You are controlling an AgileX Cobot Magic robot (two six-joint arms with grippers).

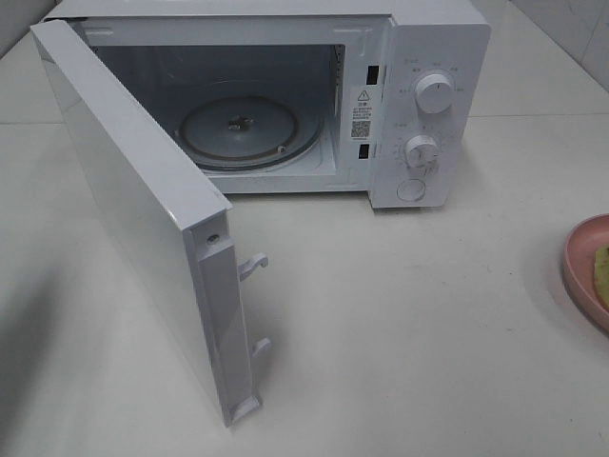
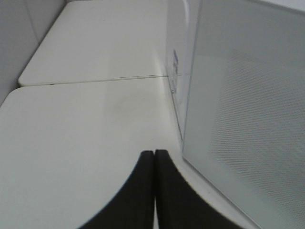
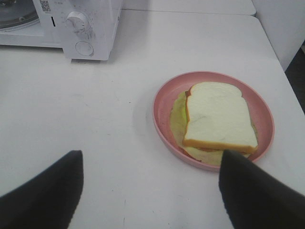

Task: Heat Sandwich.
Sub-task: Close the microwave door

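Right gripper (image 3: 150,191): jaws spread wide, nothing between them, hovering over the white worktop (image 3: 95,109) just short of the pink plate (image 3: 164,98). One finger's tip overlaps the plate's near rim in the right wrist view; contact cannot be confirmed. The sandwich (image 3: 217,117) lies flat on that plate, white bread slice on top, green lettuce-like layer and a thin orange-red edge showing beneath. In the high view only a sliver of plate shows at the worktop's right edge, well apart from the microwave (image 1: 433,114). Left gripper (image 2: 155,188): fingers pressed together, holding nothing, low over the worktop just beside the microwave door (image 2: 248,114); whether it touches the door cannot be told. Door (image 1: 133,200) stands swung wide toward the left front of the worktop, latch hooks exposed. Cavity empty: glass turntable (image 1: 249,129) bare. Two dials and a round button on the control panel at the oven's right. Status, judged: door-opening step done; sandwich not yet grasped. Remaining: take up plate or sandwich, carry it across to the turntable, release, close door, set the dial. Next step looks like closing in on the plate rim.
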